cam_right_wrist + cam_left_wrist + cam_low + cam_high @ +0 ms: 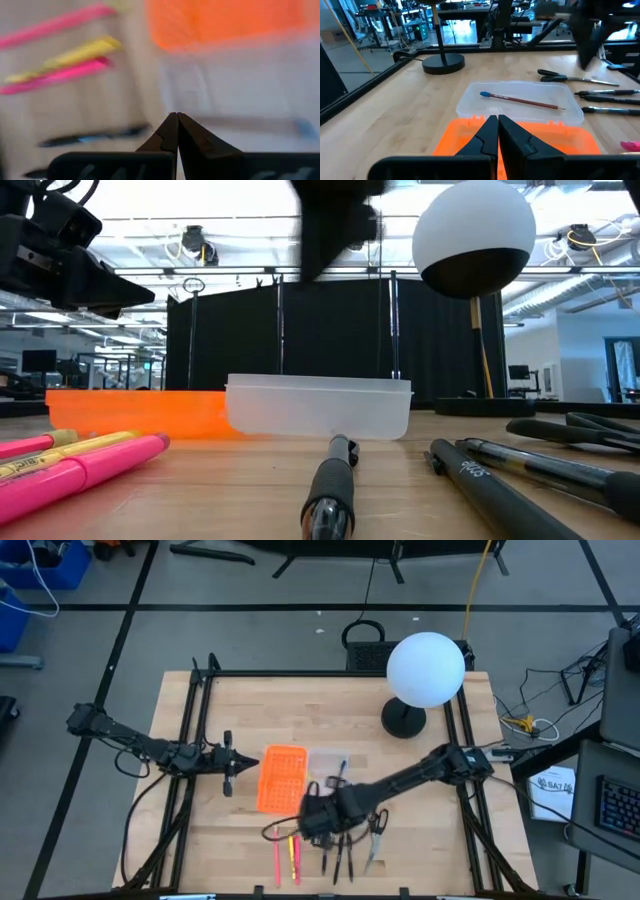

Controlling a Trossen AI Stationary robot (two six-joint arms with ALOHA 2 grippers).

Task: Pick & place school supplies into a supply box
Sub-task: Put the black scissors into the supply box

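Left wrist view: only one pencil (522, 100) in the supply box (520, 102). Beside the box on the table (420, 850): pens (335, 858), pink markers (285, 858), scissors (376, 836). Left gripper (497, 131) and right gripper (176, 131): fingers shut, empty.

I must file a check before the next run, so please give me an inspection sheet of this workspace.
Surface: wooden table, dry, no spills seen.
Job's things: clear box holds one pencil; scissors, black pens and pink and yellow markers lie on the table outside it.
Clutter: orange tray beside the box; white globe lamp at the far edge.
Grippers: left tool shut, empty, beside the orange tray; right tool shut, empty, above the box and pens.
Cables: yellow cable and loose wires off the table.
Surroundings: lab room, black curtain; nobody seen.
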